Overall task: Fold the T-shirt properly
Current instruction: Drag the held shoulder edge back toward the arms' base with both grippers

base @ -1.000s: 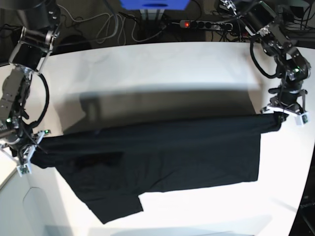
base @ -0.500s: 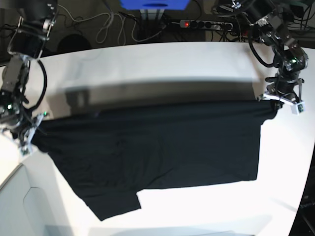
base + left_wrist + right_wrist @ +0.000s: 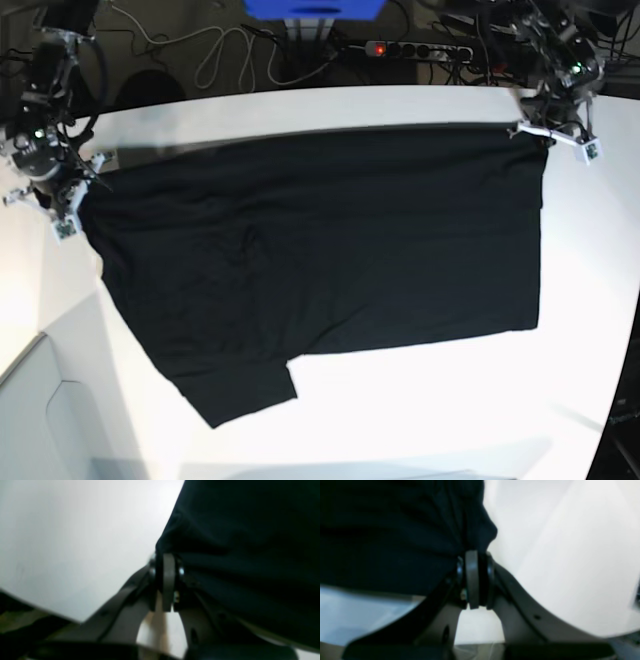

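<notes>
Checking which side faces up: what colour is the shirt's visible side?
Plain black shirt, no print showing; base view shows it best.

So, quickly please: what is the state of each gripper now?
Left gripper: closed, holding a corner of the T-shirt.
Right gripper: closed, holding the opposite corner of the T-shirt.

T-shirt (image 3: 330, 260): plain black over all that shows, no print on the visible side; reads black in both wrist views too (image 3: 250, 542) (image 3: 390, 537).
Table (image 3: 420, 420): white, greyish at the near left corner.
Power strip (image 3: 420, 48): black, with a red lit switch.
Box behind the table (image 3: 315, 8): blue.
Left gripper (image 3: 168, 582) and right gripper (image 3: 472, 580): grey fingers with dark pads.
</notes>
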### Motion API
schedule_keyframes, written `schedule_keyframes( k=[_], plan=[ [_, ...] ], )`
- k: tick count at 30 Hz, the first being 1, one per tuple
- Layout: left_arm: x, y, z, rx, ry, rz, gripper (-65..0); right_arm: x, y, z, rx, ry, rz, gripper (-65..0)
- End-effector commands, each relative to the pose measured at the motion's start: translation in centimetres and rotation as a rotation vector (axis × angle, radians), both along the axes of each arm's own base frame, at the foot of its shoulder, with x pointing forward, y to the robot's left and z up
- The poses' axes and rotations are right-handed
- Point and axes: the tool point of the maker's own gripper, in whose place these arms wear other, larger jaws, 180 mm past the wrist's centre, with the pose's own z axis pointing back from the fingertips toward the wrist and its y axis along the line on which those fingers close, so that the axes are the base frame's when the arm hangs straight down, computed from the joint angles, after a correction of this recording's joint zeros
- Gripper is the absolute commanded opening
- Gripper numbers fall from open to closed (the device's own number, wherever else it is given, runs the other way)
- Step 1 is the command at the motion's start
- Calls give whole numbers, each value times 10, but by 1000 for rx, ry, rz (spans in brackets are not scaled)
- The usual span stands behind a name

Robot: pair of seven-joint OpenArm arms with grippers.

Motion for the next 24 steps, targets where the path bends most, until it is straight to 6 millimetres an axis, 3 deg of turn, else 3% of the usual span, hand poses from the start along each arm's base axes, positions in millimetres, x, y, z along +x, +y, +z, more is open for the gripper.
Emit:
schedule_keyframes(
  k=[1, 8, 18, 24],
  plan=[
    [5, 7, 12, 34, -34, -3, -650, -1, -9, 8, -33, -9, 1, -648],
    [-6, 8, 5, 29, 2, -2, -650, -37, -15, -10, -33, 73, -21, -648],
    [-32, 4, -5, 22, 63, -3, -650, -43, -13, -12, -23, 54, -1, -647],
    [-37, 1, 3, 42, 59, -11, -650, -42, -13, -12, -23, 51, -1, -647]
  ],
)
